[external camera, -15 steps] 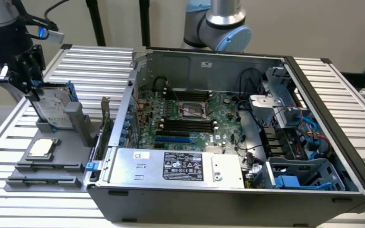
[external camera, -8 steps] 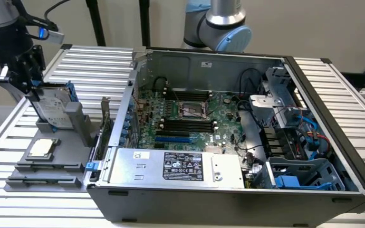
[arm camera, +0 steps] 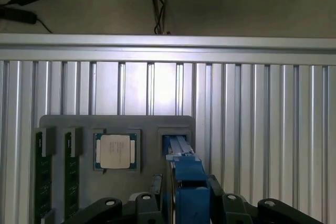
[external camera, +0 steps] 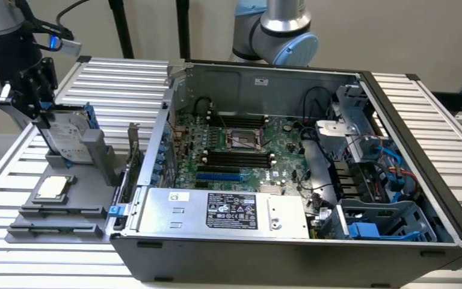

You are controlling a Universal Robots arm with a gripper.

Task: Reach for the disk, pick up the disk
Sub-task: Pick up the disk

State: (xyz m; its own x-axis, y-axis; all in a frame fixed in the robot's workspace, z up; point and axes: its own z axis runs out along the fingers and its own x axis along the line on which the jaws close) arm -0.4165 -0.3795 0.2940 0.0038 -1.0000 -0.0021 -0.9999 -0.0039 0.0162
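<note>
Gripper: mine [external camera: 45,117] [arm camera: 186,192], narrowed onto the disk; a finger [arm camera: 216,190] sits against each face
Disk: [external camera: 69,135] [arm camera: 186,174] upright on edge, blue carrier rim facing my wrist; lower end in a slot of the grey holder [external camera: 86,180] [arm camera: 147,124]
Holder: on the slatted table [external camera: 118,78], to the exterior view's left of the open case [external camera: 295,253]
Chip: [external camera: 55,188] [arm camera: 116,150] flat in the holder; just beside the disk's slot

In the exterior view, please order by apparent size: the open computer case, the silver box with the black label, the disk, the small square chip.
Largest to smallest:
1. computer case
2. silver box with the black label
3. disk, standing on edge and partly covered
4. small square chip
No two look alike.
</note>
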